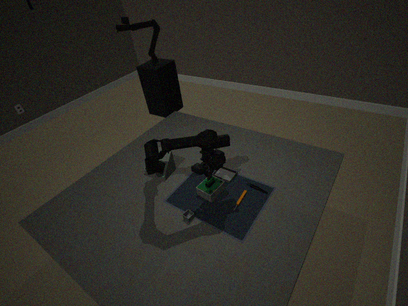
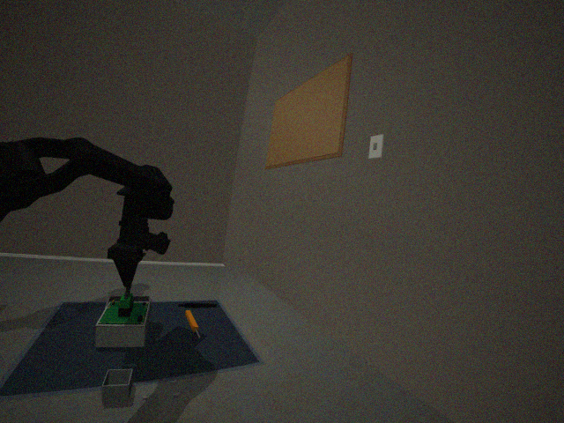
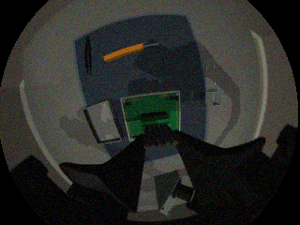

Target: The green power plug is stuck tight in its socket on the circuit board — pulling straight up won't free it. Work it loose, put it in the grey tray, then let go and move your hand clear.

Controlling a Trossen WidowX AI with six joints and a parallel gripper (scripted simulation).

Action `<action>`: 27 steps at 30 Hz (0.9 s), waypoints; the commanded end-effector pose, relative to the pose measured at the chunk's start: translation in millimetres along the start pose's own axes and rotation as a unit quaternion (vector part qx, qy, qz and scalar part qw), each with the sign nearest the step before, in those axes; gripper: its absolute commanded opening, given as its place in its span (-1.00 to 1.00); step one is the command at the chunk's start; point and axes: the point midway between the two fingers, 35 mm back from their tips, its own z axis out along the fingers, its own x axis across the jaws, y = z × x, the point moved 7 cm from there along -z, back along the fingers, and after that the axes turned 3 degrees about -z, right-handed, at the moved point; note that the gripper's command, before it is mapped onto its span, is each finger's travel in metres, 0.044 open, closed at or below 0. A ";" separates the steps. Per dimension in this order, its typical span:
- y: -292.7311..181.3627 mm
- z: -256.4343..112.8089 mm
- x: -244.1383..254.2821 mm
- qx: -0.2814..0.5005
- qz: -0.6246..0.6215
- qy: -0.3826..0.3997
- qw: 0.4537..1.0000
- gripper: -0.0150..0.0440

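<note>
I have the jaws (image 1: 209, 176) (image 2: 127, 292) clamped on the green plug (image 1: 210, 181) (image 2: 126, 300), at its socket on the circuit board (image 1: 204, 189) (image 2: 110, 315) (image 3: 136, 110); from here I can't tell how firmly it's seated. An orange-handled tool (image 1: 241, 197) (image 2: 191, 320) (image 3: 124, 52) lies near the board's box on the blue mat (image 1: 240, 227) (image 2: 227, 350) (image 3: 171, 28).

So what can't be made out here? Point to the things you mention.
- Green plug (image 2: 126, 301): whether it has lifted from its socket; too small and dark in the exterior view.
- Its grip surfaces: hidden by the fingers in the wrist view.
- Arm's base: cut off by the left edge, exterior view.
</note>
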 end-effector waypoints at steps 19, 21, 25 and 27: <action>-8.1 -28.9 10.0 -0.061 0.003 -0.021 0.998 -0.49; -8.0 -28.7 12.2 -0.061 0.004 -0.028 0.998 -0.49; -8.3 -29.0 5.9 -0.062 0.003 -0.008 0.998 -0.49; -8.6 -28.9 -1.5 -0.064 0.001 0.016 0.998 -0.49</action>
